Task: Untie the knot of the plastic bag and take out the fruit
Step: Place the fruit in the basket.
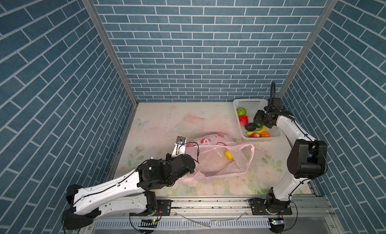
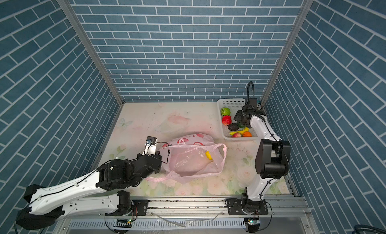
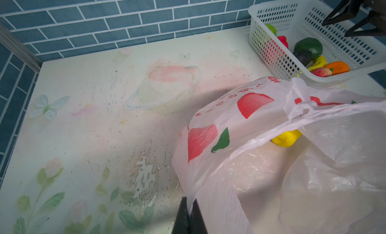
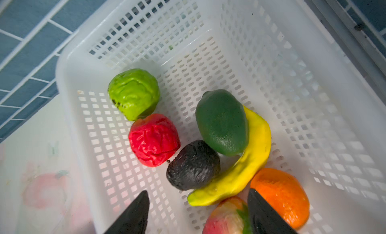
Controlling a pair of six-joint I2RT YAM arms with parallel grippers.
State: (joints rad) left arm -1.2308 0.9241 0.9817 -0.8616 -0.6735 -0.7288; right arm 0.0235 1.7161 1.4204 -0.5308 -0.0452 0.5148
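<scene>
The pink plastic bag (image 1: 213, 161) (image 2: 192, 161) lies mid-table with its mouth gaping and its handle loops loose. The knot is out of view. My left gripper (image 3: 189, 203) (image 1: 193, 170) is shut on the bag's near-left edge. One yellow fruit (image 1: 229, 154) (image 3: 286, 138) sits inside the bag. My right gripper (image 4: 198, 201) (image 1: 258, 119) hangs open over the white basket (image 4: 62, 76), holding nothing. Under it lie several fruit: a dark green one (image 4: 222, 122), banana (image 4: 246, 166), avocado (image 4: 193, 166), red one (image 4: 153, 140), light green one (image 4: 133, 93), orange (image 4: 279, 195), peach (image 4: 225, 218).
The white basket (image 1: 250, 101) stands at the back right corner against the brick walls. The right arm's elbow (image 1: 307, 159) rises beside the bag's right end. A metal rail (image 1: 208, 203) runs along the table's front edge.
</scene>
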